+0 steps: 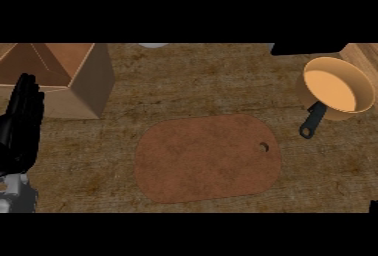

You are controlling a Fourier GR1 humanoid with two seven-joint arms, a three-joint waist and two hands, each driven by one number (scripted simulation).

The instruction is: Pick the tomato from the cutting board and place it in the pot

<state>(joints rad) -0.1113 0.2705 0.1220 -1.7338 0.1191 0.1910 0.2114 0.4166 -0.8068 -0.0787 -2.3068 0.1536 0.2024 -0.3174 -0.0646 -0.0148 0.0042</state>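
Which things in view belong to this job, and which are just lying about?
Job:
- cutting board
- pot
- left hand, resting open at the left edge
No tomato shows.

Lying about:
- cardboard box

The left robot hand (21, 125) is partly cut off by the left side. The top edge cuts off the brown box (81, 97), a white thing (153, 45) and a dark shape (306, 48). I cannot tell what those two are.
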